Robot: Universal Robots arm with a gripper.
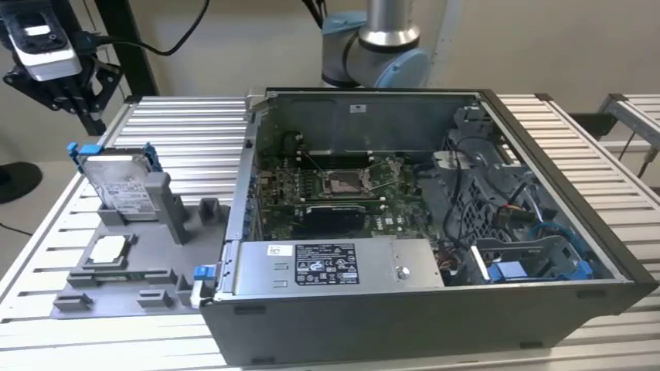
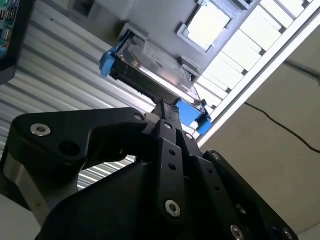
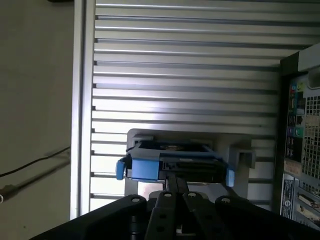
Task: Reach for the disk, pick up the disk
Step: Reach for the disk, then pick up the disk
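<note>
The disk [image 1: 119, 182] stands on edge in a grey holder [image 1: 170, 212] at the exterior view's left. It is silver with a white label and a blue bracket along its sides. My gripper [image 1: 74, 100] hangs well above and behind it, near that view's top left corner. In both wrist views the black fingers meet at their tips, shut on nothing. The disk [image 2: 150, 65] lies beyond the gripper [image 2: 164, 111] in the second wrist view, apart from it. In the first wrist view I see the disk [image 3: 175, 162] edge-on, just past the gripper [image 3: 175, 182].
A small square silver chip [image 1: 108, 249] lies on the grey fixture base [image 1: 134, 290] in front of the disk. An open computer case [image 1: 433, 317] takes up the middle and right of the slatted aluminium table [image 1: 185, 124], with a silver labelled box [image 1: 330, 267] at its front.
</note>
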